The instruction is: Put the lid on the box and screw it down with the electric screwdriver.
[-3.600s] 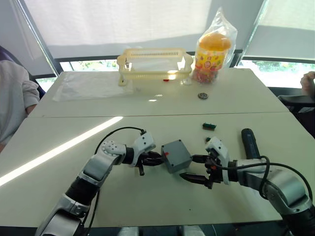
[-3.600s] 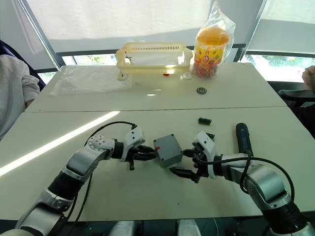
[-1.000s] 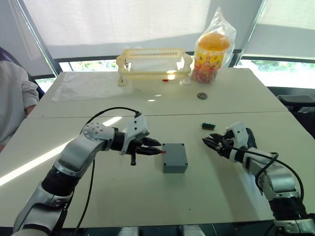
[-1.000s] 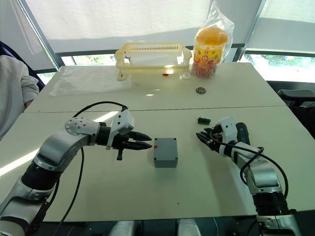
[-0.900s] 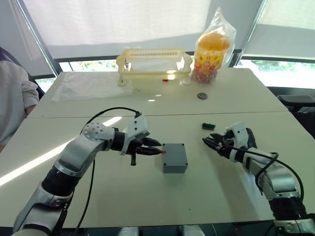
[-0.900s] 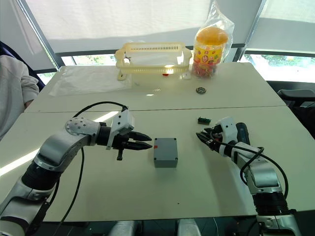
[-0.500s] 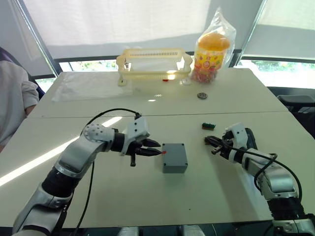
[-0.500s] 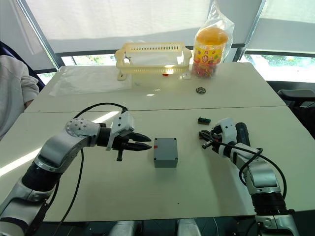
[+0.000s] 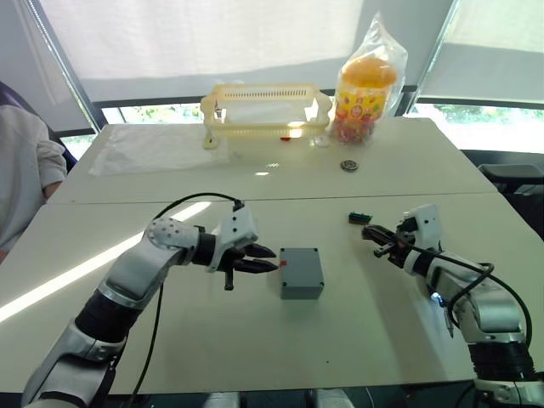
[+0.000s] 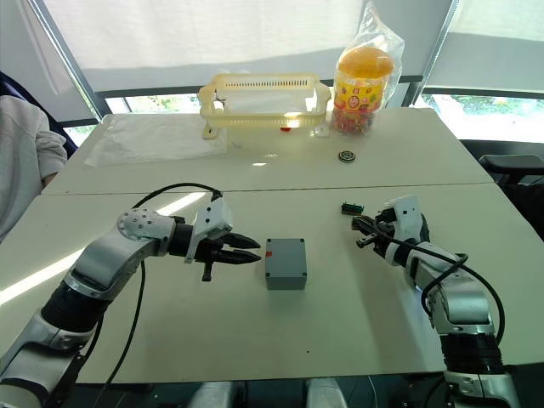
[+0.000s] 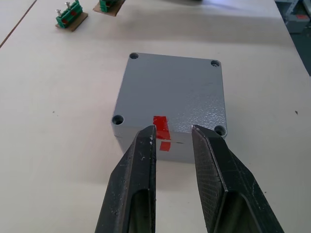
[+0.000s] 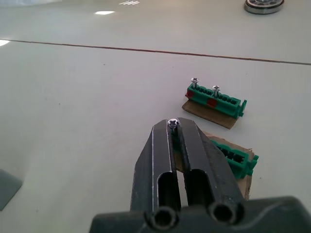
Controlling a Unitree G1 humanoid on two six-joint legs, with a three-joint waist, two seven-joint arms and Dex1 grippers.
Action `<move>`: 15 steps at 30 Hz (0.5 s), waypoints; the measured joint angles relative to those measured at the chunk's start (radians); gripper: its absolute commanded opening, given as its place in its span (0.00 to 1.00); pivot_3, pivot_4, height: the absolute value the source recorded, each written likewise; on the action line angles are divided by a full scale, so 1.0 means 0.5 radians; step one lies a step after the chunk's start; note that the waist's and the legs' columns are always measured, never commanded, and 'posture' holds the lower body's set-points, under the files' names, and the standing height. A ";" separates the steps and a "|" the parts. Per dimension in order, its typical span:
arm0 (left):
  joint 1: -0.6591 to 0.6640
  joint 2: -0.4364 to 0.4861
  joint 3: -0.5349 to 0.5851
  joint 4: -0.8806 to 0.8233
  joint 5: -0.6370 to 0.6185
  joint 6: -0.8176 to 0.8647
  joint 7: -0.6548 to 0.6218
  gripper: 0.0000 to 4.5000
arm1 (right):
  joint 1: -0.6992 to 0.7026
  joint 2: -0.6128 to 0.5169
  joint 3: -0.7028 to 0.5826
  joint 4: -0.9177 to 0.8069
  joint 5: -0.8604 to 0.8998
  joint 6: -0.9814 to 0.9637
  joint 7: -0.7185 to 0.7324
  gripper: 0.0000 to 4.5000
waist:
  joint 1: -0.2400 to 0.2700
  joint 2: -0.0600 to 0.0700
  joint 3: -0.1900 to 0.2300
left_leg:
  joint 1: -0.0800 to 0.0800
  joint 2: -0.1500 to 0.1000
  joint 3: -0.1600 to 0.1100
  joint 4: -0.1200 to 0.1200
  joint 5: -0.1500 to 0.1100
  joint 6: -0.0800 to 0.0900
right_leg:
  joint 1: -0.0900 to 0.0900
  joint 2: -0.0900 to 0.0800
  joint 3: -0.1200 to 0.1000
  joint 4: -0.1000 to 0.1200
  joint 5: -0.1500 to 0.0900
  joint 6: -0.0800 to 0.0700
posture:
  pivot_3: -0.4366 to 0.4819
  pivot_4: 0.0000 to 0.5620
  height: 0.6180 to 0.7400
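Observation:
The grey box (image 9: 302,274) sits mid-table with the lid (image 11: 170,92) lying flat on top of it, corner holes showing. A red mark (image 11: 162,127) runs over the seam on the side that faces my left gripper (image 9: 262,259). That gripper is open, its fingertips (image 11: 148,136) just short of this side and holding nothing. To the right, my right gripper (image 12: 173,124) is shut on a small silver screw (image 12: 172,122), held a little above the table near two green terminal blocks (image 12: 214,99). The electric screwdriver is hidden behind my right arm.
At the back of the far table stand a yellow slotted basket (image 9: 265,106) and a bagged candy jar (image 9: 367,85). A clear plastic sheet (image 9: 157,146) lies left of the basket and a round metal part (image 9: 349,165) right of it. A person's sleeve (image 9: 21,170) shows at the left edge.
My right gripper closed on a screw at the green blocks and is still there with it. The left gripper has moved up, and the box is in about the same spot.

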 measured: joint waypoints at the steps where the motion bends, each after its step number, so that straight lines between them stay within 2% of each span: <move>1: 0.000 -0.002 -0.003 0.008 0.006 -0.005 0.000 0.25 | 0.000 0.003 0.001 -0.001 0.006 0.016 -0.002 0.03 | 0.000 0.000 0.000 | 0.000 0.000 0.000 0.000 0.000 0.000 | 0.000 0.000 0.000 0.000 0.000 0.000 | 0.48 0.27 1.00; 15: -0.001 -0.041 -0.008 0.068 0.030 -0.066 0.010 0.25 | 0.035 0.060 0.087 0.057 -0.066 -0.007 -0.002 0.03 | 0.001 0.000 0.000 | 0.000 0.000 0.000 0.000 0.000 0.000 | 0.000 0.000 0.000 0.000 0.000 0.000 | 0.48 0.27 1.00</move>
